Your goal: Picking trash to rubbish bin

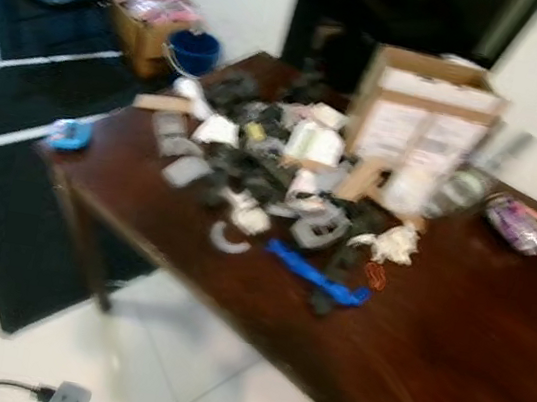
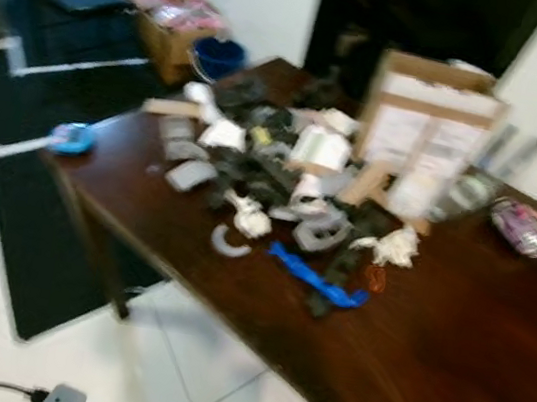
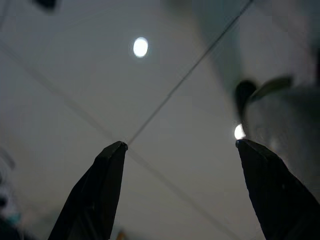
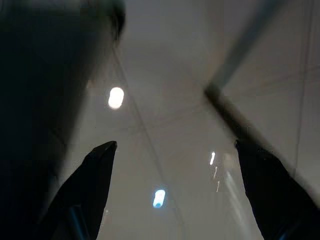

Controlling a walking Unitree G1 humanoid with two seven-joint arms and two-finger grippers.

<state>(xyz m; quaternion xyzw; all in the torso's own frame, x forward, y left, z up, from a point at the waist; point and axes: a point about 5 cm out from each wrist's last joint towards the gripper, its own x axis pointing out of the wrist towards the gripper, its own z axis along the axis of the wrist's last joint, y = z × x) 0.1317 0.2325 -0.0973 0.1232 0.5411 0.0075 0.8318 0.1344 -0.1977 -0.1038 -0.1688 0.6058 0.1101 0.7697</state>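
A: Where's the trash?
B: Heaped on the dark wooden table [image 1: 490, 345], in front of the cardboard box [image 1: 425, 113]: crumpled white paper [image 1: 395, 244], a blue strip [image 1: 316, 274] near the front edge, grey scraps among them. The head views are blurred, so finer detail is hard to call.
A: And the grippers?
B: The left gripper [image 3: 181, 150] and right gripper [image 4: 175, 147] both hang low over the tiled floor [image 1: 141, 374], fingers spread wide, nothing between them.
A: So the step in hand is closing on the table?
B: I'd judge so. Square up to the table edge, settle until the view steadies, then start with a loose piece near the edge, such as the blue strip, instead of digging into the heap.
A: The bin?
B: Possibly the blue bucket [image 1: 193, 51] beyond the far corner; I can't be sure
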